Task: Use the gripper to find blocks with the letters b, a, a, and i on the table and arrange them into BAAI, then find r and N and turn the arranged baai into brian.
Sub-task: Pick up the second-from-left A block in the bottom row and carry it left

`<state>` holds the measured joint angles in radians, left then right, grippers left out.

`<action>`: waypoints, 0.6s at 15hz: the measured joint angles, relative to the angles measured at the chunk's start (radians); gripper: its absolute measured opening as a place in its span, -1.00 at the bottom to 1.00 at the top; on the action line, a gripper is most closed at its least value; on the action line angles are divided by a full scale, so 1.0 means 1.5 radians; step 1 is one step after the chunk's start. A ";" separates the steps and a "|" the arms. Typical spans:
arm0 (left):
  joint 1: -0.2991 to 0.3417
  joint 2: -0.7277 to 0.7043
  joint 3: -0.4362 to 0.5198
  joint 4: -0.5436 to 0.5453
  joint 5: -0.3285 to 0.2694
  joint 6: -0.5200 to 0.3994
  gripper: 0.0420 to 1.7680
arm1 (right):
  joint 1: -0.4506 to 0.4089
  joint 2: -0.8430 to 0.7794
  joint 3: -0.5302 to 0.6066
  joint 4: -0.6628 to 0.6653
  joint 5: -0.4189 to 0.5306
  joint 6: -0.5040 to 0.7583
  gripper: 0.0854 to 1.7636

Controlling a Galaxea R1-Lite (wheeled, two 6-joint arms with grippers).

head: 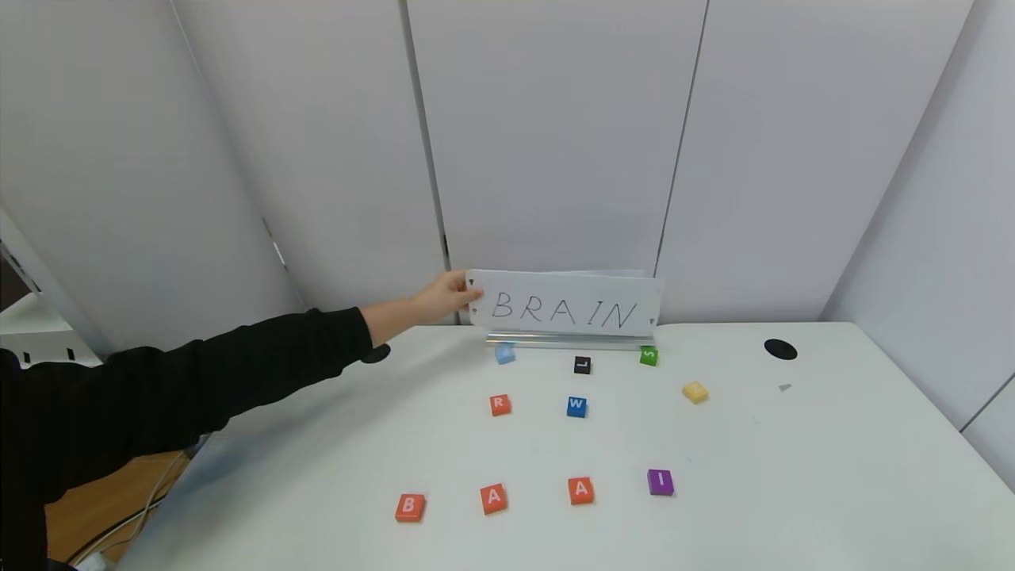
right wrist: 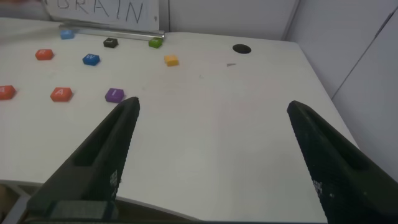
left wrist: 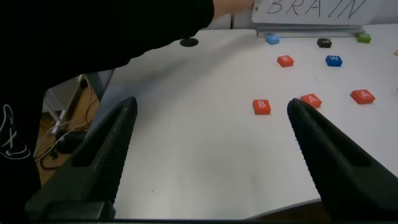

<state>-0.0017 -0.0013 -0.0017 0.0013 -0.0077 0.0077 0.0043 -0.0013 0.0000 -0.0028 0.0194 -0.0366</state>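
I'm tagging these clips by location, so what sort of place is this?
Probably a lab or test cell: a bare white table boxed in by plain grey panels, with letter tiles and a handwritten BRAIN sign.

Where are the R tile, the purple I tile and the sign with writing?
R tile (head: 499, 404), head view, middle of its orange-red top.
Purple I tile (head: 660, 481), head view, on its top face.
Sign (head: 564, 309), head view, middle of the white card.

Smooth matt white table (head: 793, 476); matt plastic-looking blocks (head: 493, 498); glossy white sign (head: 564, 301) on shiny metal rail (head: 567, 340); black cloth sleeve (head: 198, 381); matt black gripper fingers (left wrist: 106, 149).
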 joint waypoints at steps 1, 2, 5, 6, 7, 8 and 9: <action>0.000 0.000 0.000 0.000 0.000 0.000 0.94 | 0.000 0.000 0.000 0.000 0.000 0.000 0.94; 0.000 0.000 0.000 0.000 0.000 0.000 0.94 | 0.000 0.000 0.000 0.000 0.000 0.000 0.94; 0.000 0.000 0.000 0.000 0.000 0.000 0.94 | 0.000 0.000 0.000 0.000 0.000 0.000 0.94; 0.000 0.000 0.000 0.000 0.000 0.000 0.94 | 0.000 0.000 0.000 0.000 0.000 0.000 0.94; 0.000 0.000 0.000 0.000 0.000 0.000 0.94 | 0.000 0.000 0.000 0.000 0.000 0.000 0.94; 0.000 0.000 0.000 0.000 0.000 0.000 0.94 | 0.000 0.000 0.000 0.000 0.000 0.000 0.94; 0.000 0.000 0.000 0.000 0.000 0.000 0.94 | 0.000 0.000 0.000 0.000 0.000 0.000 0.94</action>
<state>-0.0017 -0.0013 -0.0017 0.0017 -0.0077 0.0077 0.0043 -0.0013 0.0000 -0.0028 0.0200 -0.0366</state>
